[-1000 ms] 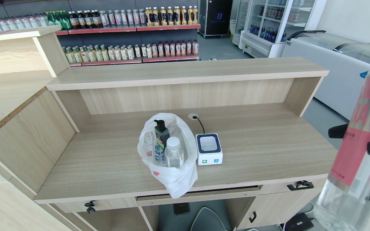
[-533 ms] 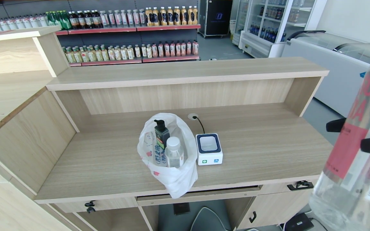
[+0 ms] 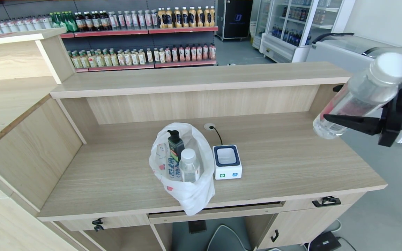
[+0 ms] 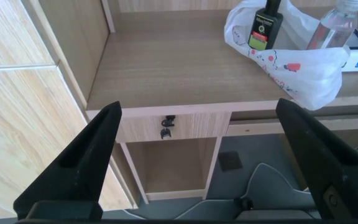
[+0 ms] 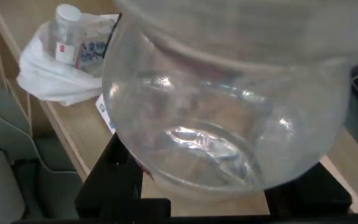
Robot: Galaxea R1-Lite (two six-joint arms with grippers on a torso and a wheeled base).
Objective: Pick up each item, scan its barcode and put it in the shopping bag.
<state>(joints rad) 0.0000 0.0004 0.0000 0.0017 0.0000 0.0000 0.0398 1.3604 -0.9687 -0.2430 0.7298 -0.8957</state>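
Observation:
My right gripper (image 3: 341,104) is shut on a clear soda bottle (image 3: 358,96) with a white cap and pink label. It holds the bottle tilted in the air over the counter's right end, base toward the counter. The bottle's shoulder is close up in the right wrist view. A white shopping bag (image 3: 183,174) stands mid-counter, holding a dark pump bottle (image 3: 175,144) and a small clear bottle (image 3: 189,165). A white scanner (image 3: 226,161) sits just right of the bag. My left gripper (image 4: 197,162) is open, low in front of the counter's left drawer, with the shopping bag (image 4: 297,56) beyond it.
The wooden counter (image 3: 284,157) has a raised shelf (image 3: 201,78) behind and a side wall on the left. A cable runs from the scanner to a hole (image 3: 209,126). Drawer handles (image 3: 326,201) stick out below the front edge. Bare counter lies right of the scanner.
The right arm has carried the soda bottle away from the camera, over the counter's right end. The bottle went from nearly upright to tilted, cap to the upper right.

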